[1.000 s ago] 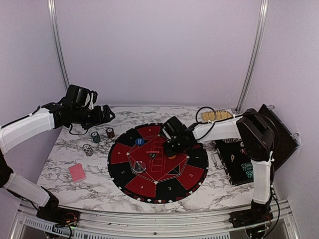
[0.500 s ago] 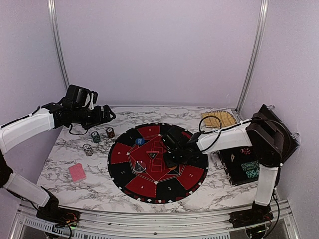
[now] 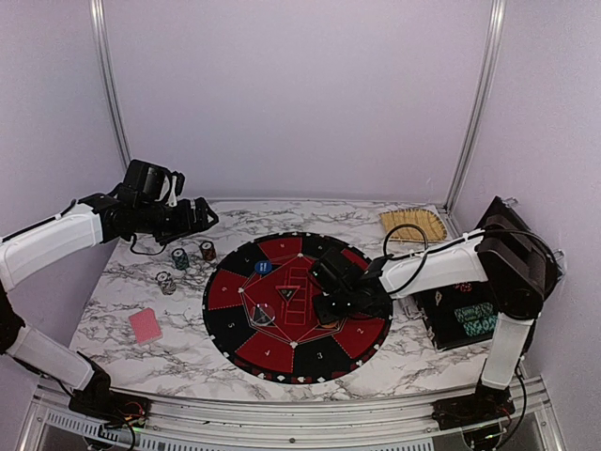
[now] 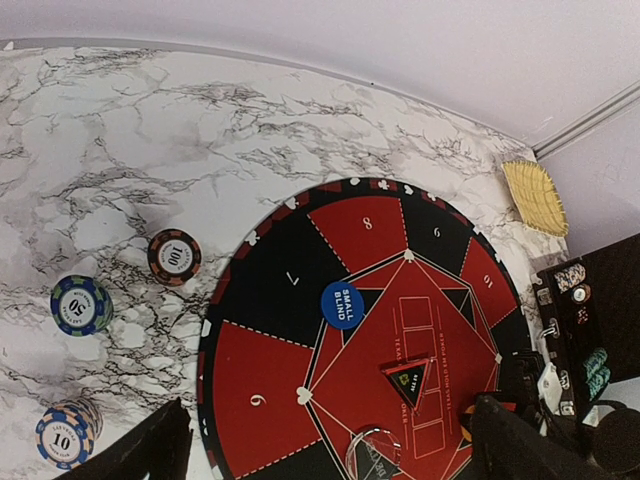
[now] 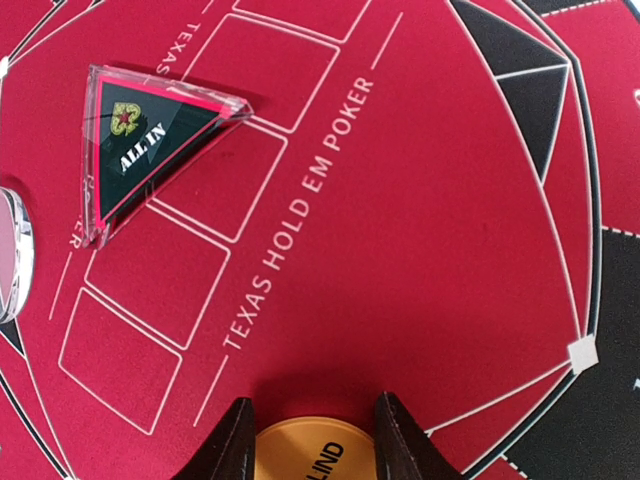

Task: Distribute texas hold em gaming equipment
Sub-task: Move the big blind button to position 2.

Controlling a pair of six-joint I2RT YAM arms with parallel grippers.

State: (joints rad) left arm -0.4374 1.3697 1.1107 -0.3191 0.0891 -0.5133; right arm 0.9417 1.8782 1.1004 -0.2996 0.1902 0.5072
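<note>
My right gripper [image 5: 314, 402] is shut on an orange button [image 5: 315, 452] marked "BLIND", low over the red centre of the mat [image 3: 282, 352]. From above, the right gripper [image 3: 331, 305] sits right of the triangular "ALL IN" marker [image 3: 287, 293]. A blue "SMALL BLIND" button [image 4: 343, 305] and a clear button [image 4: 372, 455] lie on the mat. Three chip stacks [image 4: 174, 256], [image 4: 81, 304], [image 4: 62, 438] stand on the marble left of it. A pink-backed card [image 3: 146, 325] lies at the near left. My left gripper [image 3: 202, 214] hangs open and empty, high above the chip stacks.
The open black case [image 3: 470, 319], with chips inside, stands right of the mat under my right arm. A yellow woven pad [image 3: 413, 224] lies at the back right. Purple walls close in the back and sides of the table.
My right gripper has carried the orange button nearer and slightly right across the mat. The left arm has not moved.
</note>
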